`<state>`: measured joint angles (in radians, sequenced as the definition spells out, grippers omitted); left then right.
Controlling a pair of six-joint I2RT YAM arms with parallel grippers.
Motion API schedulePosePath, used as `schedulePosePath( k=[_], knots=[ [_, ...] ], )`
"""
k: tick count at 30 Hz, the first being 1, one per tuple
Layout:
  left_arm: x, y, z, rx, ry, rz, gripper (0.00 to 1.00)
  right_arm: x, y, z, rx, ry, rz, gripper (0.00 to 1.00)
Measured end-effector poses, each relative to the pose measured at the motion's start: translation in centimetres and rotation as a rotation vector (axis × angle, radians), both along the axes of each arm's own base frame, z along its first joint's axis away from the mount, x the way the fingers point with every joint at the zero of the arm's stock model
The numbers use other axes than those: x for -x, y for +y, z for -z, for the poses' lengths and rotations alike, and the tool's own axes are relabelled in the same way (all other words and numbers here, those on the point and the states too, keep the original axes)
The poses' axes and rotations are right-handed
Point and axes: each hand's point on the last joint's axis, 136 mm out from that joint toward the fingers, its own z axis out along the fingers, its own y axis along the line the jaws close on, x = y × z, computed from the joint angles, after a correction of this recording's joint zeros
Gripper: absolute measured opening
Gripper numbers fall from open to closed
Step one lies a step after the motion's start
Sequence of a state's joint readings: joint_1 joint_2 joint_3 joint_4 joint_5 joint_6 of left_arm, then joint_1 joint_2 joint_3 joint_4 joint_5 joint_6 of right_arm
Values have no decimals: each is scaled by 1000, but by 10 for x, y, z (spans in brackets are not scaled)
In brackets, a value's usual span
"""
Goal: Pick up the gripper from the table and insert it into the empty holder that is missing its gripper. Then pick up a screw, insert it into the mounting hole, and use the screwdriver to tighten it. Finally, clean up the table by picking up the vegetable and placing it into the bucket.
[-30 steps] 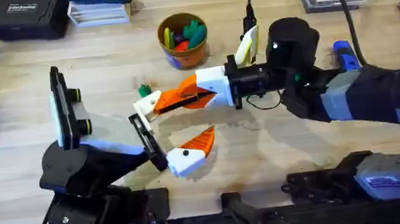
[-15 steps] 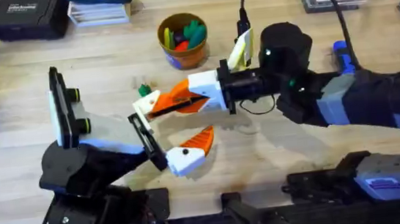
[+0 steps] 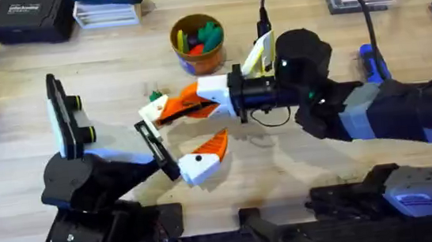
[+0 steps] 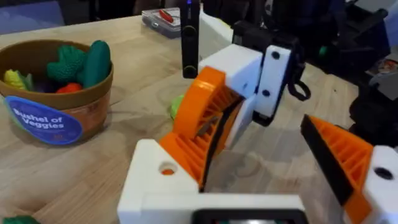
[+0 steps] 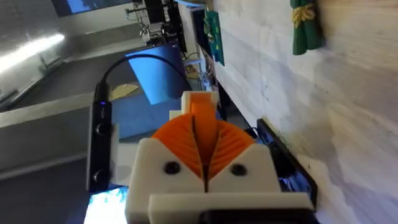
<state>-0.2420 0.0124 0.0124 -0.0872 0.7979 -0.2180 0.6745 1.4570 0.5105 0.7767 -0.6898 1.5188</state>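
Gripper [image 3: 181, 104] between right tool's [image 3: 169, 111] pinched pads

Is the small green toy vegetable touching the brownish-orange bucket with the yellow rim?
Apart. The overhead view shows the green toy vegetable lying on the wood, with a plain strip of bare table between it and the brownish-orange bucket.

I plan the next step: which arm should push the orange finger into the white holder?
Right: its gripper is shut on the orange finger, tip at the left arm's empty holder.
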Motion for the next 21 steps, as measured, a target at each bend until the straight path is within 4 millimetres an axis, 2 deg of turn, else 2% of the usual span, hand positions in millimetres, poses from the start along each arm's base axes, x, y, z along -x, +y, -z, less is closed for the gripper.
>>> schedulePosePath(
  k=[8, 21],
  knots=[
    [-2, 1, 0, -6, -12, -11, 987, -7, 0, -3, -5, -28, 36, 6],
    [12, -7, -1, -10, -26, 78, 987, -5, -15, -3, -22, -70, -69, 6]
  ],
)
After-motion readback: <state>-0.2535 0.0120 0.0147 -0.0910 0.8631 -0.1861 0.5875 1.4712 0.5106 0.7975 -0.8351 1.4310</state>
